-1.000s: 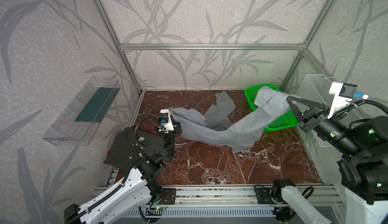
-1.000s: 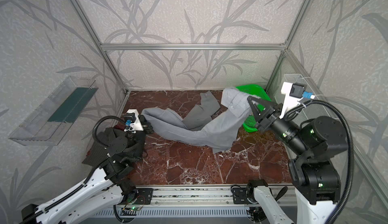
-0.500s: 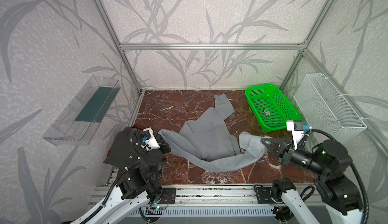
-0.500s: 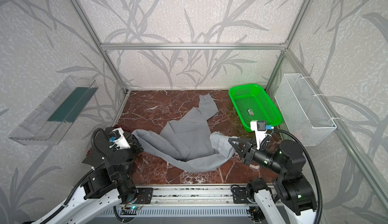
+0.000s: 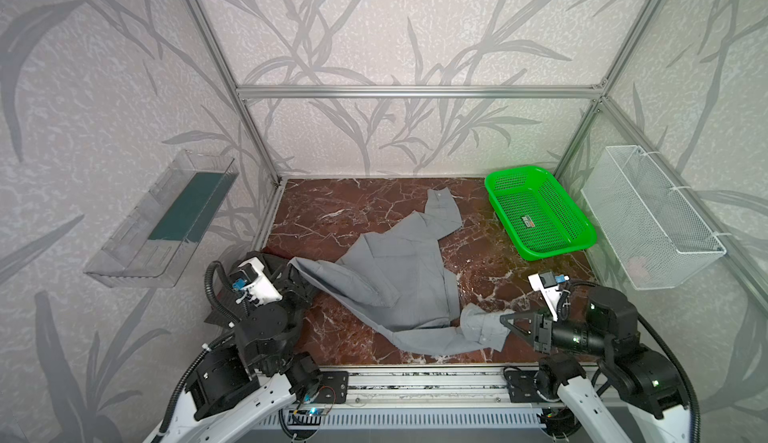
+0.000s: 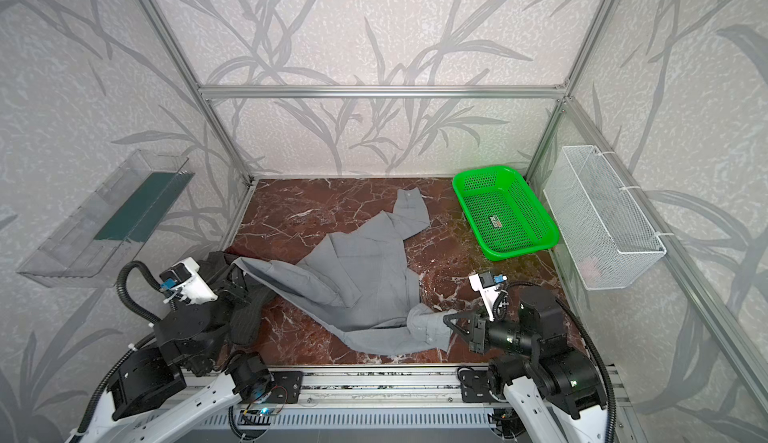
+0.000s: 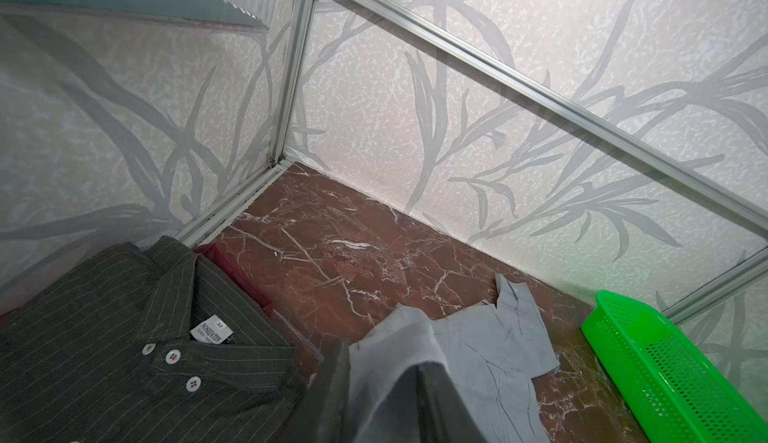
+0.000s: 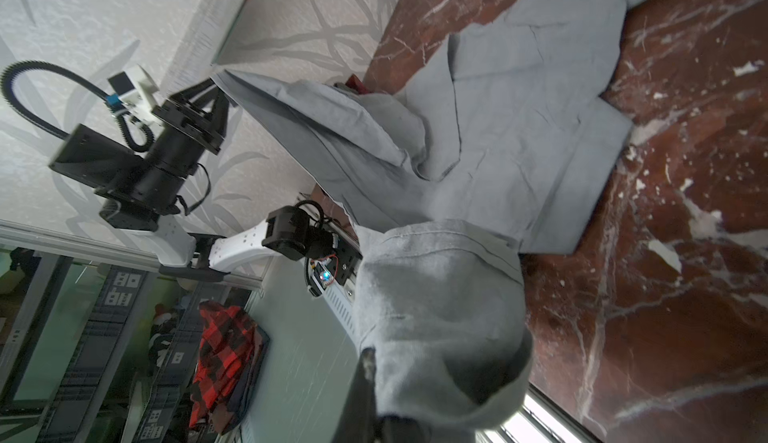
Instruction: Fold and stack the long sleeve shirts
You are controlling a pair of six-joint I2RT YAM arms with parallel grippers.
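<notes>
Likely light and limp, the grey shirt [image 5: 407, 279] sags between holds. The right pincer [image 5: 505, 322] is clamped on its cuff [image 5: 482, 328]. The left pincer [image 5: 287, 272] is partly open around its hem [image 5: 318, 274]. Stiffer seams are the best grip.

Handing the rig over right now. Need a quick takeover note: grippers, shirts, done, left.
Left gripper: jaws parted, edge of the grey shirt draped between them.
Right gripper: shut on the grey shirt's near right end.
Grey shirt: rumpled across the middle of the table, not folded.
Striped shirt: near left corner, looks folded.
Left: fold the grey shirt, stack it on the striped shirt.
</notes>
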